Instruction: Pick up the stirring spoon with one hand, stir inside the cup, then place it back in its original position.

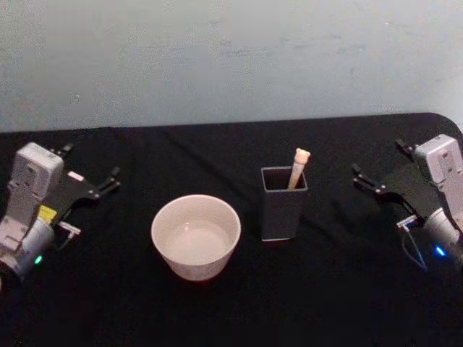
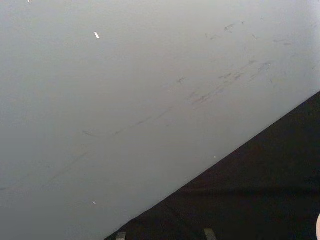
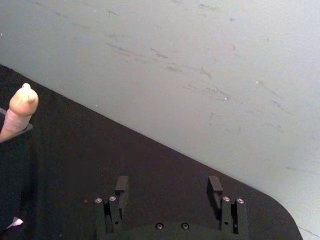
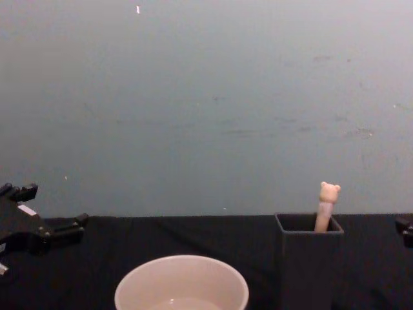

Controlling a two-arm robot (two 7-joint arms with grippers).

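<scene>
1. Black cloth [image 1: 239,311] covers the whole table. Its far edge meets a plain, pale grey-blue wall [image 1: 231,58] marked with faint scuffs and scratches.
2. Near the middle of the table a tall, dark grey, square-mouthed holder [image 1: 283,210] stands upright. It is the landmark for everything below.
3. The spoon [image 1: 299,168] stands inside the holder, leaning into its far right corner. Only the beige handle and the small bear head show above the rim. The metal bowl is hidden inside.
4. A wide, round, cream-white cup [image 1: 195,236] sits just left of the holder and slightly nearer the robot, not touching it. From the chest camera the cup's rim sits lower than the holder's mouth.
5. The left gripper [image 1: 92,162] is well to the left of the holder, beyond the cup and close to the table's left side. Its two black fingers are spread apart and hold nothing.
6. The right gripper [image 1: 378,157] is to the right of the holder, closer to it than the left gripper is. Its fingers are also spread and empty. The right wrist camera shows bare cloth between them.
</scene>
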